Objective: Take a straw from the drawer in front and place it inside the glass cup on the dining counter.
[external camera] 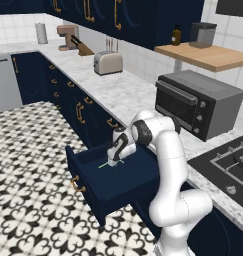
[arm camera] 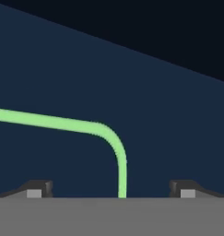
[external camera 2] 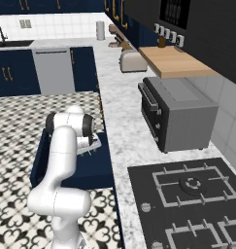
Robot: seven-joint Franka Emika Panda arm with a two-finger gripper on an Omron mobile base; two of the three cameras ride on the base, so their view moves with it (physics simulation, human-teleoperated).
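Note:
The navy drawer (external camera: 130,181) stands pulled out below the marble worktop, its brass handle (external camera: 77,185) facing the floor. The bright-green straw (external camera: 106,165) lies on the drawer's bottom. My gripper (external camera: 114,161) reaches down into the drawer right over it. In the hand view the straw (arm camera: 62,123) shows as a bent green line that runs from the left and curves down between the fingertips (arm camera: 37,189). The gripper (arm camera: 111,190) is open, with the straw's end midway in the gap, untouched. From the right base view the arm hides most of the gripper (external camera 2: 88,146) inside the drawer (external camera 2: 102,168). The glass cup and dining counter are out of view.
The marble worktop (external camera: 118,90) above the drawer carries a toaster (external camera: 108,62), a grey oven (external camera: 198,102) and a black hob (external camera: 230,162). A wooden shelf (external camera: 205,54) hangs over the oven. Patterned floor (external camera: 28,165) lies open to the left of the drawer.

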